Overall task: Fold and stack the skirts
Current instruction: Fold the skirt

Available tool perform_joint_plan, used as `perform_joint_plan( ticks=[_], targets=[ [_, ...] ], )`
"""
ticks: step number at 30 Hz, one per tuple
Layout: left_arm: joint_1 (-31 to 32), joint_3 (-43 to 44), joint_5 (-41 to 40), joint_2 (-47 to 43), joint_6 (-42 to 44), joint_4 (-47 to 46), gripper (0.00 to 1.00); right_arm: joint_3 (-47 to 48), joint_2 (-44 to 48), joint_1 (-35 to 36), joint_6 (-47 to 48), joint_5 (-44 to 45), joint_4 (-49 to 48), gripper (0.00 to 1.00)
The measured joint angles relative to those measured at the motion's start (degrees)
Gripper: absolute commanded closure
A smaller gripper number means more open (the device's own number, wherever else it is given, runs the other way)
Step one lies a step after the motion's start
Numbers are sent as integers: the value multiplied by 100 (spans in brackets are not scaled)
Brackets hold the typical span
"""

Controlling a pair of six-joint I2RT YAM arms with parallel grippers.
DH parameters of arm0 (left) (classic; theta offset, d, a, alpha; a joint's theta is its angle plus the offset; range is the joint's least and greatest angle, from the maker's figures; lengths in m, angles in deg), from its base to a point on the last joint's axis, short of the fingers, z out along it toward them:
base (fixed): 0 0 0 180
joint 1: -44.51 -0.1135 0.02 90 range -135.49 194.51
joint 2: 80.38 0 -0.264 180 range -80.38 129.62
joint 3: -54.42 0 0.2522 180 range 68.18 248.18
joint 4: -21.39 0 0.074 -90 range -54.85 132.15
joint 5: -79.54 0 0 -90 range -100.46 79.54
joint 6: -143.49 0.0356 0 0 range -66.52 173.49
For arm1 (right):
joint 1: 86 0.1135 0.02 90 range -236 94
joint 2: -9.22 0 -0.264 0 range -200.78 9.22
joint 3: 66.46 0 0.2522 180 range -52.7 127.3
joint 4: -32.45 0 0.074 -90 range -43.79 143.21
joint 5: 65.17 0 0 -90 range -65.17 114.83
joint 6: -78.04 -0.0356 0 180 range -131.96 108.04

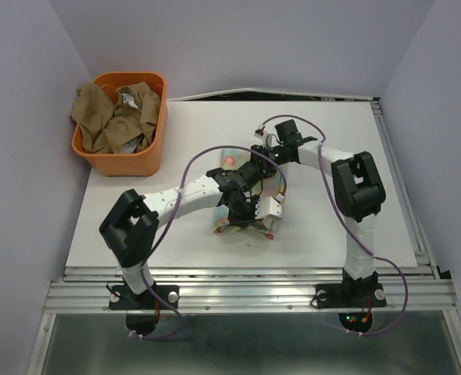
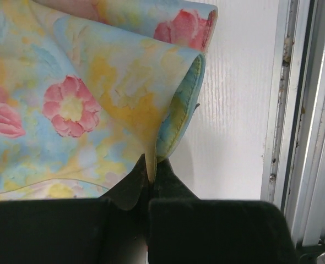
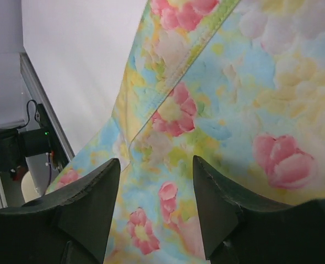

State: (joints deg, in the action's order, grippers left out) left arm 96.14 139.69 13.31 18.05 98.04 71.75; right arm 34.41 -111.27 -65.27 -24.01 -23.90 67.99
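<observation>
A pastel floral skirt (image 1: 242, 225) lies on the white table, mostly hidden under both arms in the top view. My left gripper (image 2: 150, 165) is shut on a lifted fold of this floral skirt (image 2: 96, 99), its edge curling up beside the pinch. My right gripper (image 3: 156, 165) hovers open just above the floral skirt (image 3: 250, 110), with only cloth showing between its fingers (image 3: 96, 187). A tan-brown skirt (image 1: 109, 117) is bunched in the orange basket (image 1: 151, 152). No plaid skirt shows.
The orange basket stands at the table's back left corner. A metal rail (image 2: 303, 126) runs along the table's front edge. Bare white table (image 1: 355, 156) lies right of the skirt.
</observation>
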Motion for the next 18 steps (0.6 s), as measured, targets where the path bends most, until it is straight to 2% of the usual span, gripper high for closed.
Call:
perform_joint_plan(
  ticks=[3,8,12,18],
  targets=[
    [0,275,44,7,-72,214,100,-476,-166,129,-87,-153,-337,40],
    [-37,772,85,24,-140,525,100,-1377,-140,273,-247,-883,-925,41],
    [-76,1193,22,90,-138,723,100,-1637,-129,343,-258,-1235,-1134,40],
    [-151,1600,-184,129,-114,861,100,-1810,66,586,-111,-1237,-909,39]
  ],
)
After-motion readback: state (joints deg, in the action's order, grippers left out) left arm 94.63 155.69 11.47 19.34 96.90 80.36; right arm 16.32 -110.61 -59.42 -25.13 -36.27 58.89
